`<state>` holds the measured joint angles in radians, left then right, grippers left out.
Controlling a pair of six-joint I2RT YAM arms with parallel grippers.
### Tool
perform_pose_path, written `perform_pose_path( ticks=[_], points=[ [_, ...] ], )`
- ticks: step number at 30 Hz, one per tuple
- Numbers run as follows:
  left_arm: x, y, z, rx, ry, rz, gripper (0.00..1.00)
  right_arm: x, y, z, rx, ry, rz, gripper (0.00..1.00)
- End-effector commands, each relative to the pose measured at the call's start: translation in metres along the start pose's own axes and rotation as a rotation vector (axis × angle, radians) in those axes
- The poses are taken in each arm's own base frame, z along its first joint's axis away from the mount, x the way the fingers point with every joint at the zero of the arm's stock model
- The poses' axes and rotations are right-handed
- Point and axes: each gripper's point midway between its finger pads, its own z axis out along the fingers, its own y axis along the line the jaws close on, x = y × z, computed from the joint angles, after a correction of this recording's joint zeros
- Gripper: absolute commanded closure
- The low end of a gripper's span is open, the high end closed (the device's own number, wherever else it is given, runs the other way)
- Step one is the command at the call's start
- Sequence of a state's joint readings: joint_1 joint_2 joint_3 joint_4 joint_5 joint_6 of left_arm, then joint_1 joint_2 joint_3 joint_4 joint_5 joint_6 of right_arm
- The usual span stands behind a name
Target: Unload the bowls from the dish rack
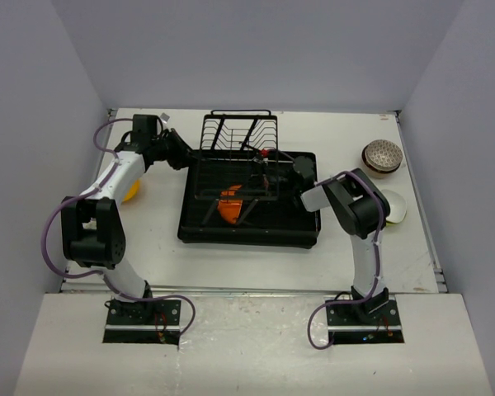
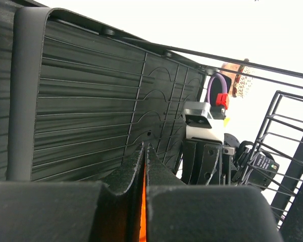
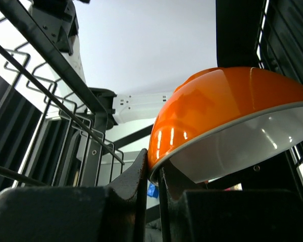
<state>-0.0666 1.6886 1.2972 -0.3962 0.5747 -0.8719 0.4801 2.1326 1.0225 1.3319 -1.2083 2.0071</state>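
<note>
An orange bowl (image 1: 231, 205) with a white inside (image 3: 217, 106) stands tilted among the wires of the black dish rack (image 1: 235, 132), over its tray (image 1: 247, 235). My right gripper (image 3: 152, 162) reaches in from the right (image 1: 262, 176) and is shut on this bowl's rim, one finger outside and one inside. At the rack's left edge, my left gripper (image 1: 188, 158) has its fingers pressed together (image 2: 145, 146) with nothing between them. An orange sliver shows through their gap.
A brown speckled bowl (image 1: 381, 157) and a pale bowl (image 1: 394, 206) sit on the table to the right of the tray. A yellow bowl (image 1: 133, 190) lies to the left, partly behind my left arm. Rack wires surround only my right gripper.
</note>
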Motion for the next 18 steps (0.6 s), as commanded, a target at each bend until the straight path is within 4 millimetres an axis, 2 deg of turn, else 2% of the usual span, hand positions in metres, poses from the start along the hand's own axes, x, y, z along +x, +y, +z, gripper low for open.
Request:
perform_pose_path(
  ticks=[1, 11, 18],
  points=[
    [-0.006, -0.015, -0.007, 0.064, -0.016, 0.032, 1.00, 0.037, 0.041, -0.010, -0.100, 0.069, -0.331, 1.00],
    [-0.006, -0.014, -0.006, 0.061, -0.014, 0.034, 1.00, 0.034, 0.048, -0.032, -0.096, 0.023, -0.351, 1.00],
    [-0.009, -0.017, -0.008, 0.074, -0.022, 0.041, 1.00, 0.040, 0.053, -0.049, -0.076, 0.006, -0.361, 1.00]
  ],
)
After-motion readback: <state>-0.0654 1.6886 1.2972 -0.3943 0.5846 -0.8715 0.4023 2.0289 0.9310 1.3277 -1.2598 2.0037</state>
